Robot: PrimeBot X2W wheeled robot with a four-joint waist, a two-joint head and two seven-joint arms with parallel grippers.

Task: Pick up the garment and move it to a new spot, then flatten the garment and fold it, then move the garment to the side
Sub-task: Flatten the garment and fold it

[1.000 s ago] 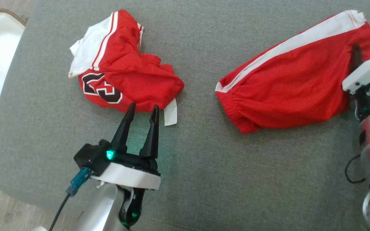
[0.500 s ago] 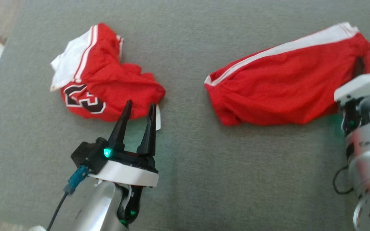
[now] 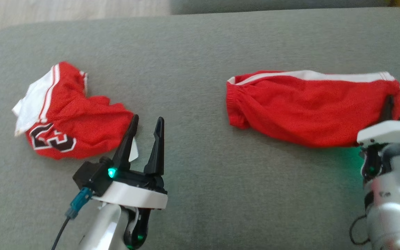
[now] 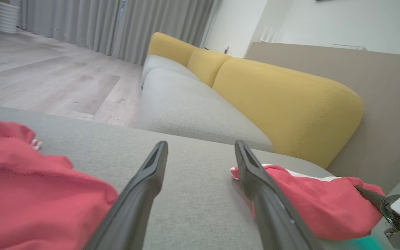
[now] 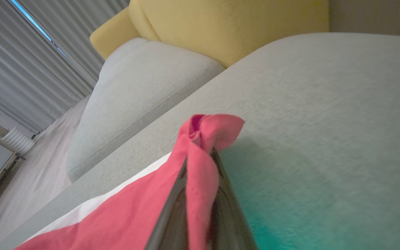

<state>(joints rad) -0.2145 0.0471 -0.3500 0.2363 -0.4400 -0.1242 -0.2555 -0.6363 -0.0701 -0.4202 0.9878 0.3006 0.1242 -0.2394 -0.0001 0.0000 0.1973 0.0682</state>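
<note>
Two red garments lie well apart on the grey cushion (image 3: 200, 52). The right gripper (image 3: 389, 104) is pinched on a fold at the right end of the striped shorts (image 3: 300, 107). The left gripper (image 3: 146, 121) stands spread and empty beside the numbered jersey (image 3: 78, 121). That thin pinch may slip when lifted — dragging could bunch the cloth. Only the jersey crowds a new spot.

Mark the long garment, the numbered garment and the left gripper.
long garment (image 3: 300, 111), head view, mid fabric.
numbered garment (image 3: 89, 121), head view, red folds.
left gripper (image 3: 148, 118), head view, between its fingertips.
</note>
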